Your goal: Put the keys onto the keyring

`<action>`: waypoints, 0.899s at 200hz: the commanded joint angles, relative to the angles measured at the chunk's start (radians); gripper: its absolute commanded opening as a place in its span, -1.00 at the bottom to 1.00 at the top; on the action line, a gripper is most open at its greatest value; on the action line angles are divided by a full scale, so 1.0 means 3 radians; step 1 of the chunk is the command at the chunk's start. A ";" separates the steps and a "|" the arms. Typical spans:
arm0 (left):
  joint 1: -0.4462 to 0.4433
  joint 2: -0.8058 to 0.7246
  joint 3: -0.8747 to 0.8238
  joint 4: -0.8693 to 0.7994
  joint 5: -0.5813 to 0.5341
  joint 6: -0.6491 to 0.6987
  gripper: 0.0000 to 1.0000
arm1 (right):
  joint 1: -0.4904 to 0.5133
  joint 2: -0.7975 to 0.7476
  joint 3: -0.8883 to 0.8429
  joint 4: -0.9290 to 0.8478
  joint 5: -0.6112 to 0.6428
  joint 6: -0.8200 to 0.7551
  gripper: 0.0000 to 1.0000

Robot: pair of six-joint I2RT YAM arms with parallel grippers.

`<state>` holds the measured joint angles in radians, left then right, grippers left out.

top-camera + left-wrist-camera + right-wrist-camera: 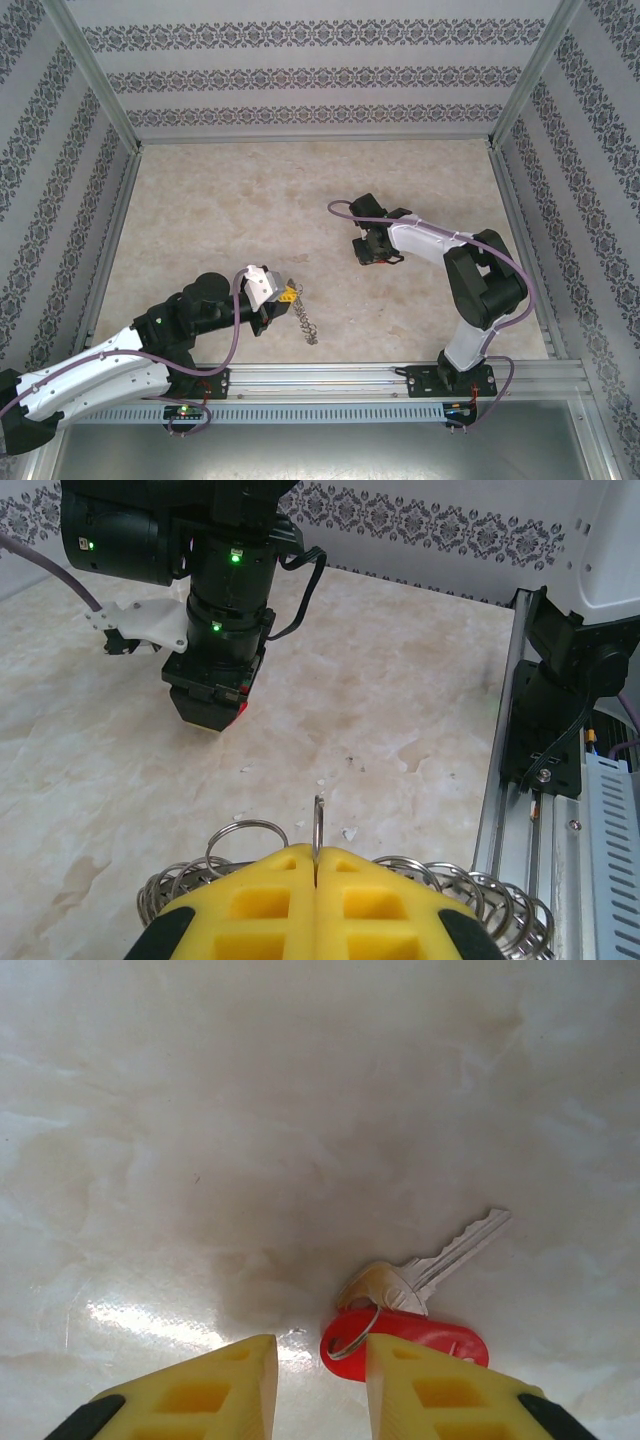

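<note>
Lower left of the overhead view: the left gripper has its yellow pads pressed together, pinching the keyring. The silvery chain of rings hangs down from it in the air above the marble table. On the left wrist camera, at the bottom of frame, one thin wire loop stands upright in the seam between the closed fingers. Coils of rings fan out on both sides beneath them.

Moving right to the overhead centre, the right gripper points down at the table, well apart from the keyring. On its own wrist camera the two yellow fingers stand spread at the bottom of frame, gripping nothing. The key lies flat on the marble just beyond them, right of centre, with its silver blade angled to the upper right. A small split ring joins it to a red tag, which sits in the gap and runs behind the right-hand finger. I cannot tell whether that finger touches it.
</note>
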<state>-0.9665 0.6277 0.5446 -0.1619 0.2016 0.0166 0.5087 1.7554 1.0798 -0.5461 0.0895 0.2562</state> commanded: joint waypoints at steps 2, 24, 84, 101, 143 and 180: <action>0.0036 -0.0053 -0.0019 0.0261 0.0032 -0.0028 -1.00 | 0.0054 0.0074 0.0097 -0.0010 0.0065 0.0015 -0.42; 0.0035 -0.0052 -0.0011 0.0263 0.0058 -0.0030 -1.00 | 0.0061 0.0090 0.0088 0.0003 0.0063 0.0026 -0.43; 0.0035 -0.0060 -0.0020 0.0292 0.0108 -0.0026 -1.00 | 0.0058 0.0101 0.0066 0.0005 0.0097 0.0041 -0.45; 0.0031 -0.0072 -0.0022 0.0299 0.0126 -0.0026 -1.00 | 0.0061 0.0111 0.0075 -0.0014 0.0121 0.0033 -0.46; 0.0036 -0.0097 -0.0032 0.0335 0.0175 -0.0030 -1.00 | 0.0057 0.0133 0.0067 -0.0035 0.0170 0.0010 -0.48; 0.0035 -0.0108 -0.0038 0.0349 0.0188 -0.0030 -1.00 | 0.0058 0.0167 0.0068 -0.0013 0.0170 0.0010 -0.49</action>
<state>-0.9665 0.6125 0.5377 -0.1387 0.2352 0.0166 0.5198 1.7885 1.0851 -0.5423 0.1162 0.2588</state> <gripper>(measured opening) 0.046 0.256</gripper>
